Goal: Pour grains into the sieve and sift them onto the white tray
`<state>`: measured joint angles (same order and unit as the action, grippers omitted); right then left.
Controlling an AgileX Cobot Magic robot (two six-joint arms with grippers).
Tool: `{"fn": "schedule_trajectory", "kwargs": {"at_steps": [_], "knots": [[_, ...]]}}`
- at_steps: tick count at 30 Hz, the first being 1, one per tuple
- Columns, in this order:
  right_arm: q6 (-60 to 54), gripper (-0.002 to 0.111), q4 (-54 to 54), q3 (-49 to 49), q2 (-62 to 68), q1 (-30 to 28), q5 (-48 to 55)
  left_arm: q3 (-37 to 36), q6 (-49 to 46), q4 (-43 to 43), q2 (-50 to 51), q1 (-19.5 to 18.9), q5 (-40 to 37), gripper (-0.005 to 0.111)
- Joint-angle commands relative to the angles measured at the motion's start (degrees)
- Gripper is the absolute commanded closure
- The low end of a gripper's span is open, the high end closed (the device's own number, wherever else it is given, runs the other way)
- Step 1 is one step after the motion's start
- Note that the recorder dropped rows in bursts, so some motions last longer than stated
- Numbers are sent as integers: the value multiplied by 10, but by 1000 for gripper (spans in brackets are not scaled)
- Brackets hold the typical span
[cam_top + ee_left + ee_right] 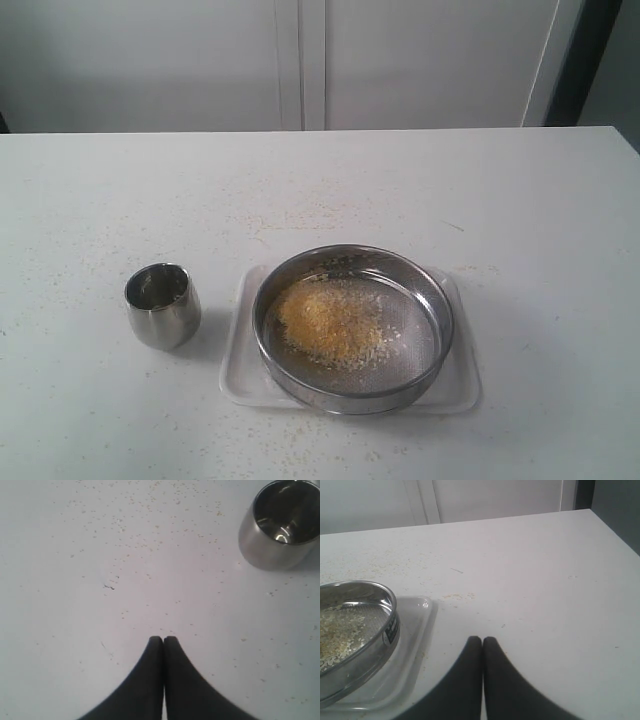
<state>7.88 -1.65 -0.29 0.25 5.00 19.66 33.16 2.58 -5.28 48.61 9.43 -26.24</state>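
we found the left gripper (163,640) with its two dark fingers pressed together tip to tip, nothing between them, hanging over bare table (75,605). the white surface around it was speckled with stray granules (150,510). off to one side, clear of the fingers, stood the small steel cup (280,525), upright, and what we could see of its inside was dark.

the right gripper (482,640) was the same: fingers closed against each other, gripping nothing, over open table. near it, but not touching, lay a rounded corner of the white tray (417,630). in the tray sat the sieve (390,625), its steel wall rising above the tray's low rim, with the grains (340,630) spread on the mesh.

in the exterior view the sieve (350,400) rested flat inside the white tray (462,385) near the front of the table (520,200), filling most of it. the grains (325,322) lay in a yellow-orange heap toward the left of the mesh, with whitish rice-like pieces thinning out toward the middle. the steel cup (162,305) stood just left of the tray, apart from it. more stray granules (290,215) dusted the table behind the tray. whether any grains lay on the tray under the mesh, we could not tell.
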Motion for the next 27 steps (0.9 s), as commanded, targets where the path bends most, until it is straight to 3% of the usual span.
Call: {"fn": "schedule_trajectory", "kwargs": {"at_steps": [1,16,27], "knots": [[1,108,-1,3,-3,-3,-4,-5,47,14,-31,-1,-39,107],[1,108,-1,3,-3,-3,-4,-78,103,70,-113,-1,-15,107],[1,108,-1,3,-3,-3,-4,-80,104,67,-133,-1,-11,107]]}}
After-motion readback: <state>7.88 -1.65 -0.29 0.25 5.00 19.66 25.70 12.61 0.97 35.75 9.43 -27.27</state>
